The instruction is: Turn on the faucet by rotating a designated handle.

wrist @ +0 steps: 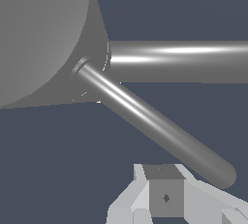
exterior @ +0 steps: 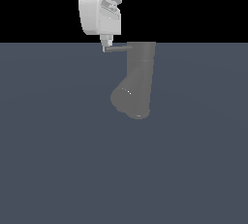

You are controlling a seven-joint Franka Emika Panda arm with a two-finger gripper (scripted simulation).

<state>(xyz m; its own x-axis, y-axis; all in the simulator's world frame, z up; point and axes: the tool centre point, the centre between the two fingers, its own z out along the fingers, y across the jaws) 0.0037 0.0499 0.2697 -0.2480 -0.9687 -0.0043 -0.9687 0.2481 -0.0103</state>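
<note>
The dull grey faucet (exterior: 141,75) stands upright, with a fat rounded stub (exterior: 126,99) branching low toward the exterior view's left. Its thin handle (exterior: 119,49) sticks out sideways from the top, toward the exterior view's left. My gripper (exterior: 106,47) comes down from above and sits right at the handle's free end. In the wrist view the handle (wrist: 155,126) runs diagonally from the faucet (wrist: 38,34) to a rounded tip beside my gripper (wrist: 165,195). The fingers show as one block with no gap between them and nothing held.
A second, thicker grey bar (wrist: 184,60) with bright glints runs out from the faucet in the wrist view. A flat dark blue-grey floor (exterior: 58,160) lies all around, and the white arm (exterior: 99,7) rises above the handle's end.
</note>
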